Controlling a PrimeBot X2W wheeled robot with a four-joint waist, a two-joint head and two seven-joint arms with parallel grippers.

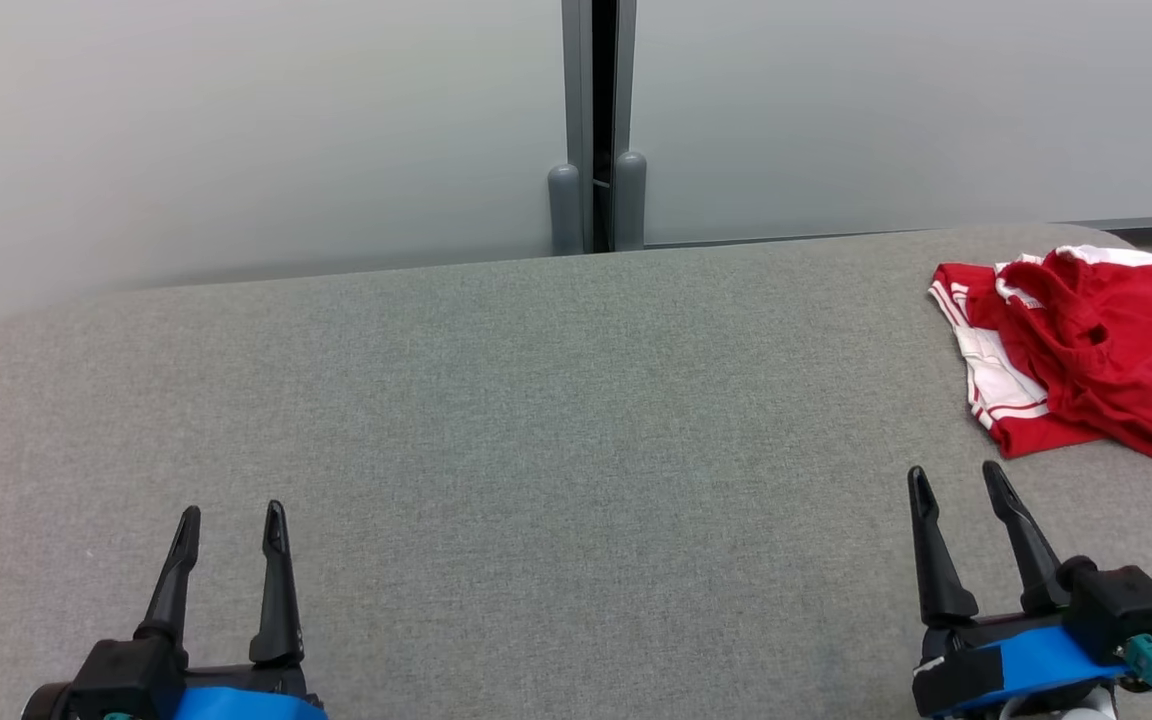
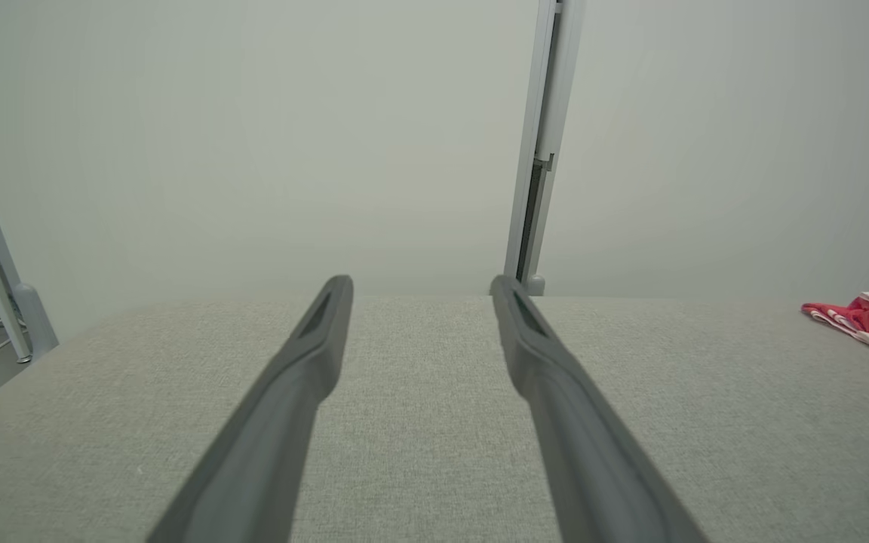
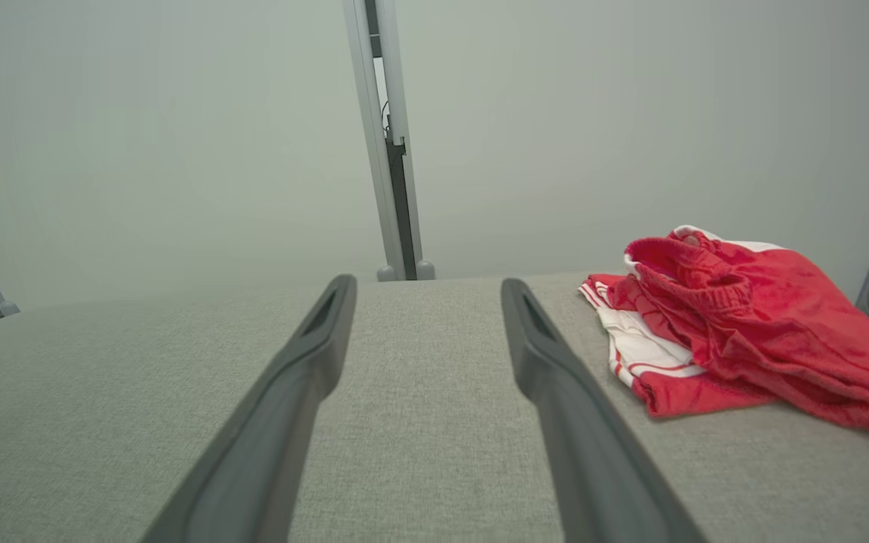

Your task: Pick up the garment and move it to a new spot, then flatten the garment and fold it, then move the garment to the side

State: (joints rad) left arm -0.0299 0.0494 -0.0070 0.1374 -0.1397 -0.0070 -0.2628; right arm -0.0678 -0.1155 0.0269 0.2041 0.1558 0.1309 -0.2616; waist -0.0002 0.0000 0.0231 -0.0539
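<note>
Garment (image 1: 1106, 350) lies crumpled, red and white; left tool (image 1: 233, 510) and right tool (image 1: 956, 470) gape

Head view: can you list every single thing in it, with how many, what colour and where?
garment: one, red with white stripes and panels, crumpled at the far right of the table
table: one, grey cloth-covered top, across the whole lower part of the view
wall panels: two, pale grey, standing behind the table
post: one, grey with a dark gap down its middle, between the two panels
left gripper: one, dark fingers on a blue-banded wrist, lower left, open, over bare table
right gripper: one, dark fingers on a blue-banded wrist, lower right, open, near the garment but not touching it
</note>
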